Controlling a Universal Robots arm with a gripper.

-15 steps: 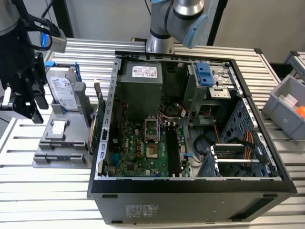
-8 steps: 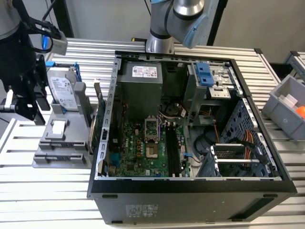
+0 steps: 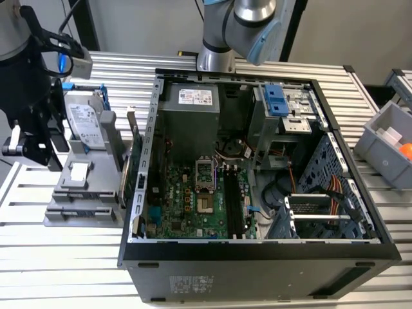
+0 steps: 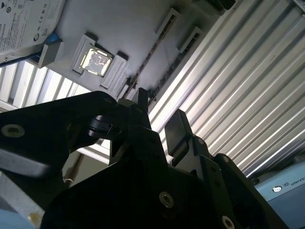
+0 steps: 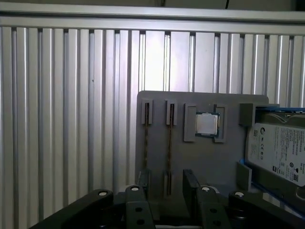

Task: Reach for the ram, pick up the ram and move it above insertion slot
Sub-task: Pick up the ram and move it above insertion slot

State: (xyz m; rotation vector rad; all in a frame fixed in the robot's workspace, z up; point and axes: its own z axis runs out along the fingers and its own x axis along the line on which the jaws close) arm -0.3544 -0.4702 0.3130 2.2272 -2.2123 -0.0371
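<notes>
In the exterior view the grey holder (image 3: 77,193) lies on the slatted worktop (image 3: 58,257) at nine o'clock of the open computer case (image 3: 257,257), its near side just beside the case wall; bare slats stretch out from the holder toward seven o'clock, while the grey bin (image 3: 386,138) stands well apart at three o'clock of the case; the tool (image 3: 32,145) hangs high over the holder's near end, where the ram sticks are. In the first wrist view two sticks stand on edge in parallel slots of the holder (image 5: 157,114), with open ribbed worktop (image 5: 66,119) beyond its edge; the ram (image 5: 169,138) shows between the fingers (image 5: 190,179) of the tool (image 5: 167,177), which stands narrowly parted and holds nothing; the other stick (image 5: 146,143) lines up with the opposite finger; a processor (image 5: 207,124) sits in its pocket just beside the ram. In the second wrist view the tool (image 4: 159,114) is still well above the ram (image 4: 147,57).
</notes>
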